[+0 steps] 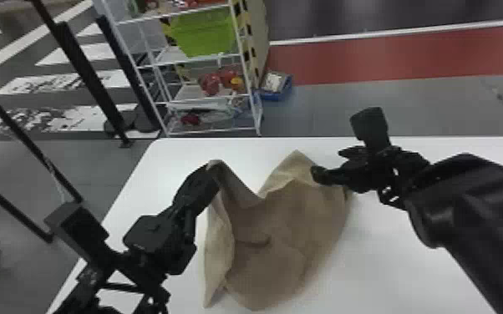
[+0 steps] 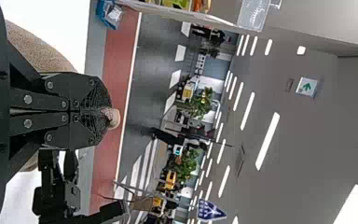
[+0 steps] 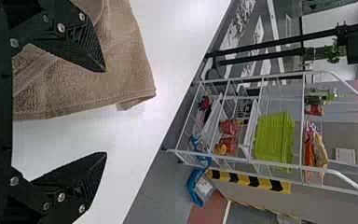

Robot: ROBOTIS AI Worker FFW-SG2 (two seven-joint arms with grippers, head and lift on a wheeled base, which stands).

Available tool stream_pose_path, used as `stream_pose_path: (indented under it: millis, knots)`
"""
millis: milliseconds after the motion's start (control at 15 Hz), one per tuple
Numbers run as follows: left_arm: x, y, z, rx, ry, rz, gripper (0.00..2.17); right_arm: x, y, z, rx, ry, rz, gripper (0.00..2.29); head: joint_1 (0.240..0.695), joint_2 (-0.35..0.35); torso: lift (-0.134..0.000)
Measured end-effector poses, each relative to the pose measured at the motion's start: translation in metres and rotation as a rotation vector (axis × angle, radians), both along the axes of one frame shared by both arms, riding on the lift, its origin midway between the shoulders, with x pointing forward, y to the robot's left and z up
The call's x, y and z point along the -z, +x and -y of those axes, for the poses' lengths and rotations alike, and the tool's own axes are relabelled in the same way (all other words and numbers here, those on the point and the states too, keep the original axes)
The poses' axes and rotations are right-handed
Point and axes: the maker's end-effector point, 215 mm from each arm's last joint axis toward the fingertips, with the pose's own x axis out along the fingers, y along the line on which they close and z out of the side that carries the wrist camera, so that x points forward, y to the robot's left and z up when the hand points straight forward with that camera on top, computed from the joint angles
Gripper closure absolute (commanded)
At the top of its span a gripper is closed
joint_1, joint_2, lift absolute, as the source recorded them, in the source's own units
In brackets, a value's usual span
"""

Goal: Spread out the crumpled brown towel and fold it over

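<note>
The brown towel (image 1: 280,234) lies bunched on the white table, its left part raised to my left gripper (image 1: 214,167). In the left wrist view my left gripper (image 2: 106,112) is shut on the towel, with a small bit of cloth (image 2: 113,118) poking out past the tips. Over the towel's far right edge is my right gripper (image 1: 326,173). The right wrist view has the right gripper (image 3: 105,112) open, one finger over the towel (image 3: 116,70) and the other over bare table, nothing held between them.
The white table (image 1: 388,259) extends to the right of and in front of the towel. Beyond its far edge stand a wire shelf (image 1: 204,98) with a green bin (image 1: 207,35) and a blue box (image 1: 278,87) on the floor. Black posts stand at the left.
</note>
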Motion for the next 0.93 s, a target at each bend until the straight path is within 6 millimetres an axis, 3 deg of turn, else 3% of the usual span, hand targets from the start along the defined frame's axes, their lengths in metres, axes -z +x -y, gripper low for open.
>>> stream_pose_path:
  millis: [133, 467, 933]
  knots:
    - [0.0, 0.0, -0.001, -0.001, 0.001, 0.001, 1.38, -0.001, 0.001, -0.003, -0.019, 0.022, -0.027, 0.29, 0.695, 0.278, -0.123]
    - [-0.001, 0.0, -0.002, -0.002, 0.0, 0.008, 1.38, 0.025, 0.001, 0.013, -0.01, -0.041, -0.114, 0.35, 0.695, 0.264, -0.123]
    - [-0.003, 0.0, -0.002, -0.001, 0.0, 0.013, 1.38, 0.032, -0.017, 0.002, -0.086, -0.028, -0.206, 0.47, 0.695, 0.279, -0.123]
